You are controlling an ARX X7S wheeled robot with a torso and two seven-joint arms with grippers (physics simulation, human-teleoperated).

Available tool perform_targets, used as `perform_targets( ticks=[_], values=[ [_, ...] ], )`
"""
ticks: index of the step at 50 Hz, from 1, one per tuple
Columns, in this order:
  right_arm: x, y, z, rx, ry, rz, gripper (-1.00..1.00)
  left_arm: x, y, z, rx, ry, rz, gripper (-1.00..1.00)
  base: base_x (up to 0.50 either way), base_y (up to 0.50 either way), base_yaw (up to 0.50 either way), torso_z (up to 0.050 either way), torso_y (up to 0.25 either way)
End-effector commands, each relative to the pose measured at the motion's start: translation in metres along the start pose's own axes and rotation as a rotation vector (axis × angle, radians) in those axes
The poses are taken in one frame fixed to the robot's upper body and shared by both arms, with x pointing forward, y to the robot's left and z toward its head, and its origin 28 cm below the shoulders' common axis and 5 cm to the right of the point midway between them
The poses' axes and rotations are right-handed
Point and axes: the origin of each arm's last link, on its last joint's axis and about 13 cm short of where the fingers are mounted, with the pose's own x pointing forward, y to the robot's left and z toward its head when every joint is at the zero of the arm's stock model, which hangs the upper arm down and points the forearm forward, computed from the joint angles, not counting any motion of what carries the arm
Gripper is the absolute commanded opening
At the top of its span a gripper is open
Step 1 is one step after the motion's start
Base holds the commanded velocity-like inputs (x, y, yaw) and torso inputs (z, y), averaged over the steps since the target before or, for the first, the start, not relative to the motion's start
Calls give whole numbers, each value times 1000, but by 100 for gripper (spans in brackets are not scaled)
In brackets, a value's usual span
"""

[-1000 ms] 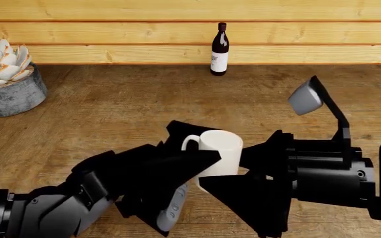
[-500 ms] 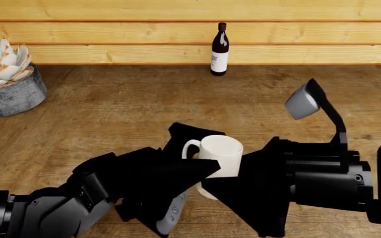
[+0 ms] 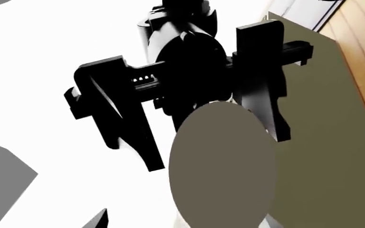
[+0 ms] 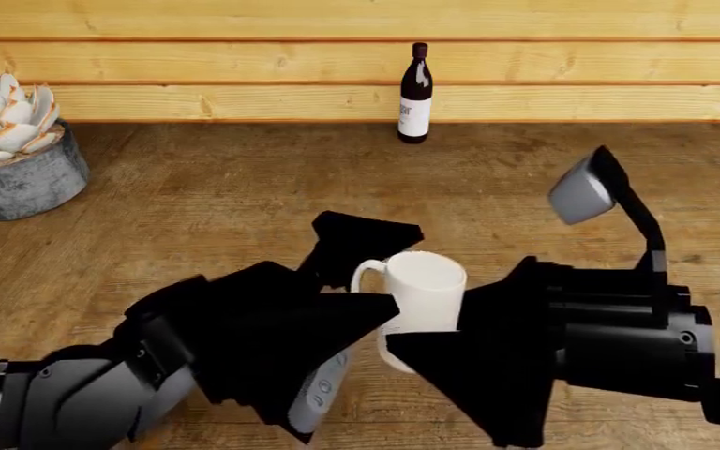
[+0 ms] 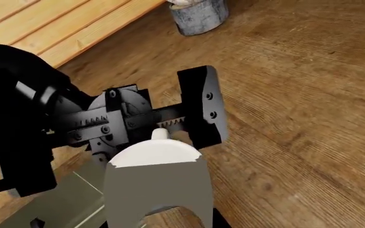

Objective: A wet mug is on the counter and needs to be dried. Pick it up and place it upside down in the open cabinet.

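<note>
The mug [image 4: 422, 292] is held upside down, long axis near vertical, open mouth down and handle to the left, pinched between both arms above the near part of the counter [image 4: 210, 202]. The left gripper [image 4: 357, 272] and right gripper [image 4: 460, 347] are seen pressed against it, though whether either is clamped cannot be told. Far off, a wine bottle [image 4: 415, 93] stands against the yellow wall planks [image 4: 210, 61], a potted plant [image 4: 12, 150] at far left.

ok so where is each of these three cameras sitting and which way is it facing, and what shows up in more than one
Head view: on the robot's head, looking down over the counter; both arms flank the mug.
Left wrist view: near the left gripper, facing the right gripper close up.
Right wrist view: near the right gripper, facing the left gripper and the mug.
Shared: the planter appears in head and right wrist views.
</note>
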Motion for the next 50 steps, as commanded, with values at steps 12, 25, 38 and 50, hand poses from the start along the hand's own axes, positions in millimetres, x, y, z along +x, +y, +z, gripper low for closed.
perform_targets(
  ticks=[12,25,38,50],
  values=[
    [-15,2,0,2,-53,-42,-100,-4,20,-21,-83,220,-26,100,0,0,0,0,1],
    [-23,2,-1,6,-72,-80,-100,0,46,-33,-300,528,-61,100,0,0,0,0,0],
    [-23,3,-1,-1,-78,-100,-100,17,64,-45,-623,969,-106,100,0,0,0,0,0],
    [-29,17,-3,-57,-104,-146,-100,27,76,-44,-1087,1380,-210,100,0,0,0,1,1]
  ],
)
